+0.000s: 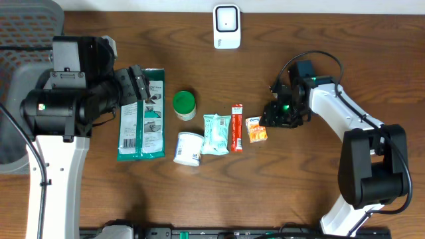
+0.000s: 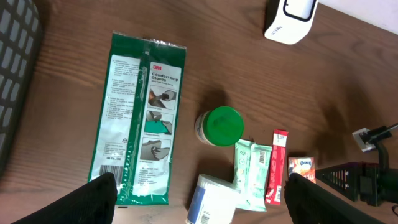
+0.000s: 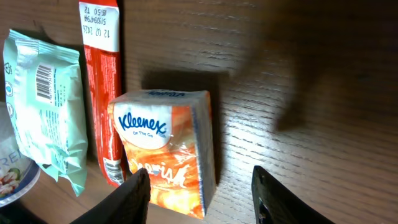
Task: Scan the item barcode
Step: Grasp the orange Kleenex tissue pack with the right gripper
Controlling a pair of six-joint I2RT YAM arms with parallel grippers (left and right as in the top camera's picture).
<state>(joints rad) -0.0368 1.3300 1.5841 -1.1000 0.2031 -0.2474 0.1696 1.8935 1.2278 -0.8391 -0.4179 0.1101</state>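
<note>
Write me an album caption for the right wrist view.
Open right gripper poised over an orange Kleenex pack, beside a red stick packet and a pale green pouch on the wooden table.

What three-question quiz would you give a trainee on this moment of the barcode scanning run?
1. Multiple choice: which item lies nearest the right gripper? A) green-lidded jar B) Kleenex pack C) 3M packet
2. True or false: the left gripper is open and holds nothing.
3. Fill in: the red stick packet lies between the Kleenex pack and the ____ packet.

Key: 1 B; 2 true; 3 the mint-green packet
</note>
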